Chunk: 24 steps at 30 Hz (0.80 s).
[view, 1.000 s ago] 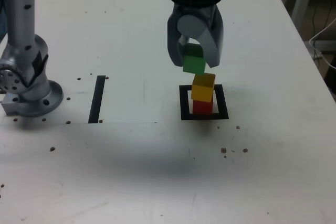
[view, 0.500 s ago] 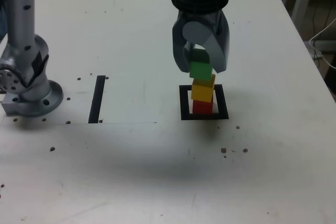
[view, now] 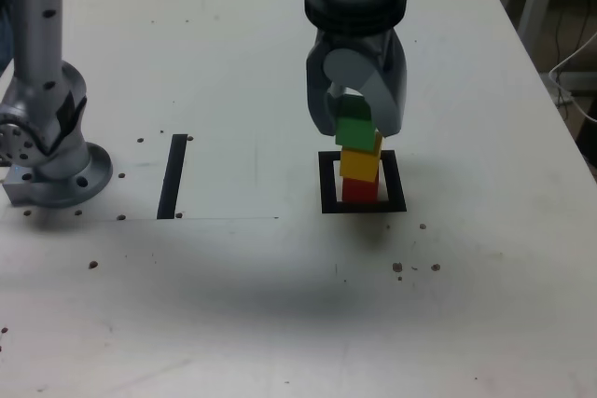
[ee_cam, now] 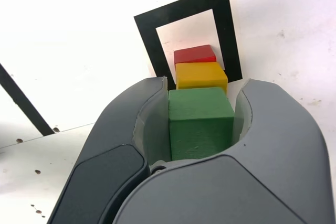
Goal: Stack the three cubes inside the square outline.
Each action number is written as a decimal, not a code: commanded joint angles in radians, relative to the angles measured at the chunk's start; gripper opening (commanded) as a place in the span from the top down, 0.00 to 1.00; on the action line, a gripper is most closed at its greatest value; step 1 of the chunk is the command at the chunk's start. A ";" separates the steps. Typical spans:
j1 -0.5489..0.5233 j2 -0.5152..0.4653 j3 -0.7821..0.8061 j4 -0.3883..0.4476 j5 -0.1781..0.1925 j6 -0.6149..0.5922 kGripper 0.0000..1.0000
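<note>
White table (view: 233,305), speckled with small dark marks. Gripper (view: 356,128) hangs over the square outline (view: 327,182), which lies right of centre in the exterior view; its grey fingers (ee_cam: 131,129) pinch the green cube (view: 354,130) from both sides, one finger on each flank, jaws closed tight against it. Wrist view confirms: green cube (ee_cam: 200,121) wedged between the two curved fingers, both side faces in contact. Red cube (view: 360,190) sits on the white centre of the outline, inside the black frame, toward its near side in the wrist view. Yellow cube (view: 359,163) rests on top of the red one, turned a little off square against it. Green cube is at the top of the column, its underside at or just above the yellow cube's top face; cannot tell from either view whether the two actually touch. It sits shifted slightly toward the exterior view's left relative to the yellow cube. A straight black strip (view: 173,175) lies on the table well to the left of the outline in the exterior view, running near to far. The arm's silver base (view: 47,151) stands at the left edge, beyond the strip, well apart from the stack.
</note>
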 commanded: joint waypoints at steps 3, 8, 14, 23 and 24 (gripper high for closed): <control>-0.002 0.002 0.008 -0.015 -0.004 -0.001 0.48; -0.002 0.001 0.017 -0.024 -0.003 0.006 0.39; -0.002 0.001 0.025 -0.025 -0.003 0.018 0.26; -0.002 -0.002 0.029 -0.009 0.001 0.023 0.00; -0.002 -0.003 0.028 -0.010 0.001 0.023 0.00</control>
